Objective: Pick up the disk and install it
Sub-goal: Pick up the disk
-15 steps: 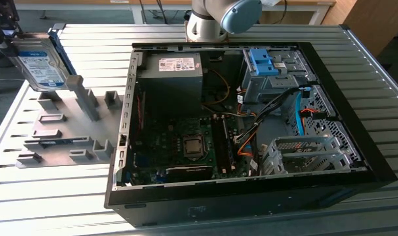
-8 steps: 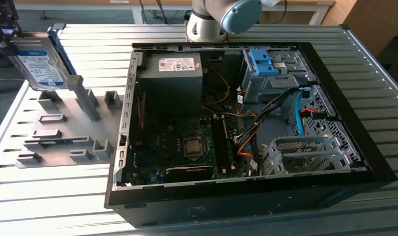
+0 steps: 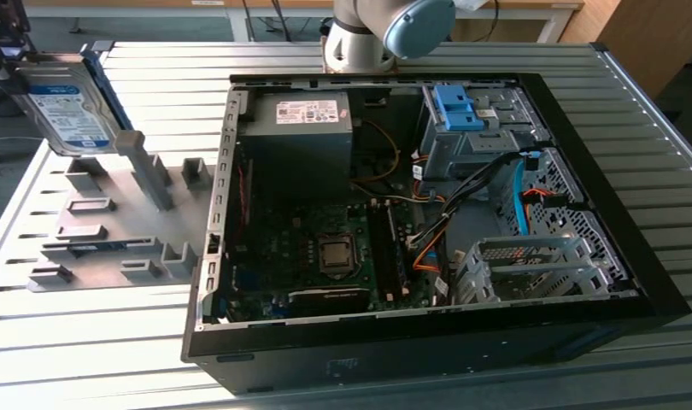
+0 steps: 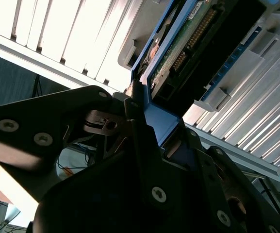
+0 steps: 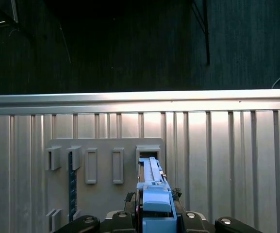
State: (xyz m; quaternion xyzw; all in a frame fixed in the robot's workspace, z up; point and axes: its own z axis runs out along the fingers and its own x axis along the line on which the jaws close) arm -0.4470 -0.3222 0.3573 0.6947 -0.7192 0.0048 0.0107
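Observation:
The disk (image 3: 63, 109) is a silver drive with a white-and-blue label in a blue carrier frame. It hangs upright at the exterior view's far left, just above the grey fixture plate (image 3: 107, 226). My gripper (image 3: 14, 64) is shut on its upper end. In the first wrist view the blue carrier (image 5: 153, 191) sits clamped in my gripper (image 5: 154, 206), over a raised slot holder on the plate (image 5: 106, 194). The second wrist view shows the disk (image 4: 178, 53) edge-on, with its circuit board and blue frame, and a dark finger (image 4: 137, 126) pressed against it.
An open computer case (image 3: 226, 213) lies on the slatted metal table (image 3: 96, 342). Inside it are a grey power supply (image 3: 301, 128), a blue bracket in the upper drive bay (image 3: 458, 107) and a metal drive cage (image 3: 540, 269). The arm's base (image 3: 375, 34) stands behind the case.

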